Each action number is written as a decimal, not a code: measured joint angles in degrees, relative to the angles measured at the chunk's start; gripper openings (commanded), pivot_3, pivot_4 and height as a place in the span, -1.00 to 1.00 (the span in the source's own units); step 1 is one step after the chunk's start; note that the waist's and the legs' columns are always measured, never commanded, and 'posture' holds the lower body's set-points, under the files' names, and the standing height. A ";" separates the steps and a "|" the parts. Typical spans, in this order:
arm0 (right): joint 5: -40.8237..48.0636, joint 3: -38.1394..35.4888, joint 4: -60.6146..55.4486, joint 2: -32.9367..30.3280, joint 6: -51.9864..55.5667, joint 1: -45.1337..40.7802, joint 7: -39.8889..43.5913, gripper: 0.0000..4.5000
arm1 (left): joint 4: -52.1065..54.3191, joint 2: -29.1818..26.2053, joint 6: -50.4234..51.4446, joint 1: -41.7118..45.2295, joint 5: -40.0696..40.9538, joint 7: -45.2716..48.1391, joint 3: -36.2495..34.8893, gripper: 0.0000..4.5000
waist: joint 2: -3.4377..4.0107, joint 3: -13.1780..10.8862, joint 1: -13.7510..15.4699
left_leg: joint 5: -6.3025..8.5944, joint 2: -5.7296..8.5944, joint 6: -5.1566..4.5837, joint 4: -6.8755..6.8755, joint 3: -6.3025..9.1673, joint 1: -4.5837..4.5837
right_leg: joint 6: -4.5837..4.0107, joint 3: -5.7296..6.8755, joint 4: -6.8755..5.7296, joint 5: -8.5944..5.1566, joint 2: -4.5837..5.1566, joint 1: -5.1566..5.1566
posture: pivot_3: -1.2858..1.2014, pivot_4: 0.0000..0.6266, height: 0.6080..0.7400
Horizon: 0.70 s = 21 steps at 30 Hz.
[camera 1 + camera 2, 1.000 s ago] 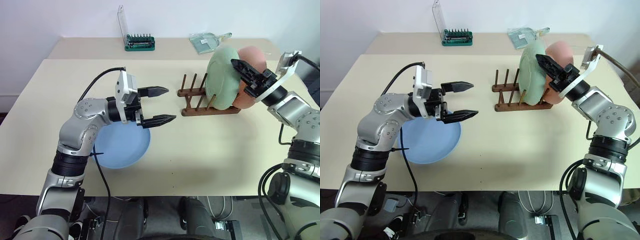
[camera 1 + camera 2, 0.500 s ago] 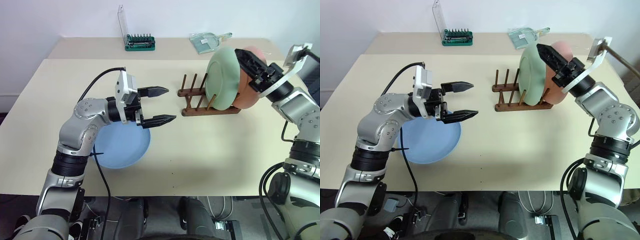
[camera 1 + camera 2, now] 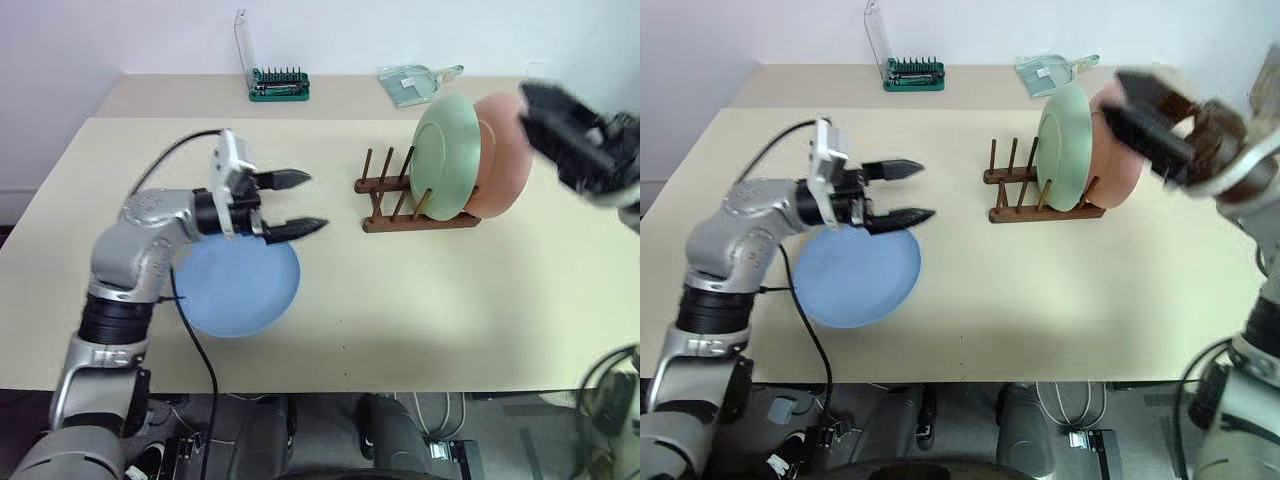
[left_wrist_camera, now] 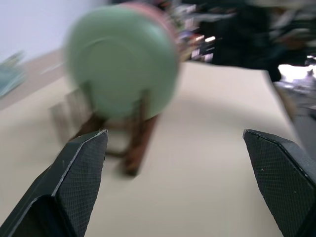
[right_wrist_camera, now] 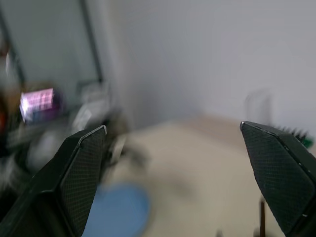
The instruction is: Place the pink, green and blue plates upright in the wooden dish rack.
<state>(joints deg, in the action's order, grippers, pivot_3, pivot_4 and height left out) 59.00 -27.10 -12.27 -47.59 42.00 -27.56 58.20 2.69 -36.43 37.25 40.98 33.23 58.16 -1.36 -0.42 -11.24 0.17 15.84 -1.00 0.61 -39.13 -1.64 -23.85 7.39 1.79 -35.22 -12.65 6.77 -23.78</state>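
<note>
Left eye view showed, furthest left, the blue plate (image 3: 238,285) lying flat on the worktop (image 3: 420,300), the one plate not yet racked. The left tool (image 3: 297,204) hovered level over its far edge, fingers spread wide and empty, pointed toward the rack; it probably sat there because this arm is nearest that plate and would have to lift it by the rim. Since the plate lay flat, a level approach looked awkward, and tipping the wrist down would likely be needed to get a finger beneath the edge.

Further right stood the wooden dish rack (image 3: 385,200), its near pegs bare, presumably left free for the blue plate. The green plate (image 3: 446,155) stood upright between pegs at the rack's right end, with the pink plate (image 3: 500,155) just behind it, also upright; both leaned slightly, held by the pegs.

Furthest right, the right tool (image 3: 560,135) was blurred, raised clear of the pink plate, its fingers wide apart and holding nothing, which suggested its share of the work was done.

At the worktop's far edge, a green bit holder (image 3: 280,85) sat well apart.
</note>
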 measured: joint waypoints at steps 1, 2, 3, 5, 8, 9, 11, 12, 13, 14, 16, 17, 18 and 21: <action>-1.23 1.19 -1.63 -0.42 -1.21 1.37 1.66 0.98 | -0.47 -2.30 3.76 1.23 0.75 -0.96 -0.74 1.00 | -0.01 0.00 -0.19 | 0.00 0.00 0.00 0.00 0.00 0.01 | 0.00 0.00 0.00 0.00 0.00 0.00 | 0.03 -0.52 0.76; -1.96 2.12 -2.83 -0.51 -1.83 2.26 3.05 0.98 | -0.92 -4.55 7.38 2.18 1.44 -1.49 -2.03 1.00 | 0.00 0.00 -0.57 | 0.00 0.00 0.00 0.02 0.02 0.01 | 0.01 0.00 -0.01 -0.01 0.00 0.00 | 0.03 -0.52 0.76; -2.27 2.69 -3.71 -0.53 -2.57 3.00 4.27 0.98 | -1.42 -6.91 10.89 3.00 2.19 -1.53 -2.41 1.00 | -0.01 -0.01 -0.75 | 0.00 0.00 0.00 0.03 0.03 0.01 | 0.02 0.01 -0.02 -0.02 0.00 -0.01 | 0.03 -0.52 0.76; -3.34 3.90 -5.36 -0.69 -4.21 4.60 6.39 0.98 | -3.03 -12.59 17.96 4.06 2.32 -0.98 -1.83 1.00 | -0.01 -0.01 -0.98 | 0.00 0.00 0.00 0.06 0.01 0.03 | 0.05 -0.01 -0.01 -0.04 -0.01 -0.02 | 0.03 -0.52 0.76; -5.09 5.98 -5.35 -0.20 -6.92 5.11 8.37 0.98 | -7.30 -19.66 27.70 6.30 0.53 -1.49 1.47 1.00 | -0.04 -0.03 -0.91 | 0.00 0.00 0.01 0.06 0.00 0.01 | 0.07 -0.01 -0.01 -0.05 -0.01 -0.04 | 0.03 -0.52 0.76; -5.70 6.52 -5.22 0.05 -7.81 5.11 8.73 0.98 | -7.76 -21.34 30.73 7.03 0.45 -1.43 2.68 1.00 | -0.08 -0.05 -0.89 | 0.00 0.00 0.01 0.06 0.00 0.00 | 0.07 -0.01 -0.01 -0.05 -0.01 -0.05 | 0.03 -0.52 0.76; -6.53 7.66 -4.73 0.79 -8.88 4.94 9.03 0.98 | -8.55 -23.87 37.26 9.41 0.08 -1.51 5.55 1.00 | -0.16 -0.09 -0.59 | 0.00 0.01 0.01 0.03 0.04 -0.08 | 0.07 0.01 -0.01 -0.06 0.00 -0.06 | 0.03 -0.52 0.76; -6.76 8.36 -4.40 1.40 -9.34 4.88 9.16 0.98 | -9.91 -25.03 41.66 11.63 -0.15 -1.79 7.71 1.00 | -0.21 -0.10 -0.44 | -0.01 0.02 0.01 0.00 0.05 -0.11 | 0.07 0.01 -0.02 -0.06 0.00 -0.07 | 0.03 -0.52 0.76; -6.86 8.97 -4.26 1.73 -9.47 4.79 9.16 0.98 | -11.25 -25.47 44.80 13.22 -0.21 -2.03 8.90 1.00 | -0.21 -0.11 -0.41 | -0.01 0.03 0.01 0.00 0.04 -0.13 | 0.07 0.01 -0.02 -0.06 0.00 -0.09 | 0.03 -0.52 0.76; -6.92 9.44 -4.06 1.95 -9.60 4.63 9.15 0.98 | -13.23 -25.55 48.14 15.02 -0.21 -2.20 9.67 1.00 | -0.21 -0.11 -0.36 | -0.01 0.04 0.01 -0.01 0.03 -0.17 | 0.07 0.00 -0.03 -0.06 0.00 -0.14 | 0.03 -0.52 0.76; -7.03 10.38 -3.29 2.44 -9.94 3.57 9.11 0.98 | -17.06 -25.52 51.40 17.26 -0.51 -2.18 11.94 1.00 | -0.22 -0.11 -0.46 | -0.01 0.03 0.02 0.00 0.03 -0.19 | 0.07 -0.01 -0.07 -0.06 0.00 -0.20 | 0.03 -0.52 0.76; -7.05 10.59 -3.07 2.83 -9.99 3.22 9.02 0.98 | -18.41 -25.60 52.07 17.54 -0.83 -1.96 13.67 1.00 | -0.22 -0.11 -0.57 | -0.01 0.03 0.02 0.01 0.03 -0.19 | 0.07 -0.01 -0.09 -0.06 0.00 -0.22 | 0.03 -0.52 0.76; -7.04 10.90 -2.83 3.34 -9.99 2.70 8.81 0.98 | -20.09 -25.60 52.65 17.64 -1.28 -1.68 16.34 1.00 | -0.22 -0.11 -0.72 | -0.02 0.03 0.03 0.01 0.03 -0.20 | 0.07 -0.01 -0.12 -0.06 0.00 -0.25 | 0.03 -0.52 0.76; -7.05 11.24 -2.58 3.75 -9.98 2.55 8.53 0.98 | -22.00 -26.02 53.05 17.49 -1.89 0.95 24.06 1.00 | -0.27 -0.14 -0.77 | -0.05 0.03 0.09 -0.03 0.02 -0.56 | 0.06 -0.03 -0.24 -0.05 0.00 -0.64 | 0.03 -0.52 0.76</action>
<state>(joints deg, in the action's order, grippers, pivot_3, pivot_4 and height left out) 51.95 -15.87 -14.85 -43.85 32.02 -25.01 66.73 -19.31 -62.44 90.29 58.47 31.34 59.11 22.70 -0.69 -11.37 -0.61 15.79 -0.98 0.70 -39.16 -1.62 -24.41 7.45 1.76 -35.46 -12.71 6.77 -24.42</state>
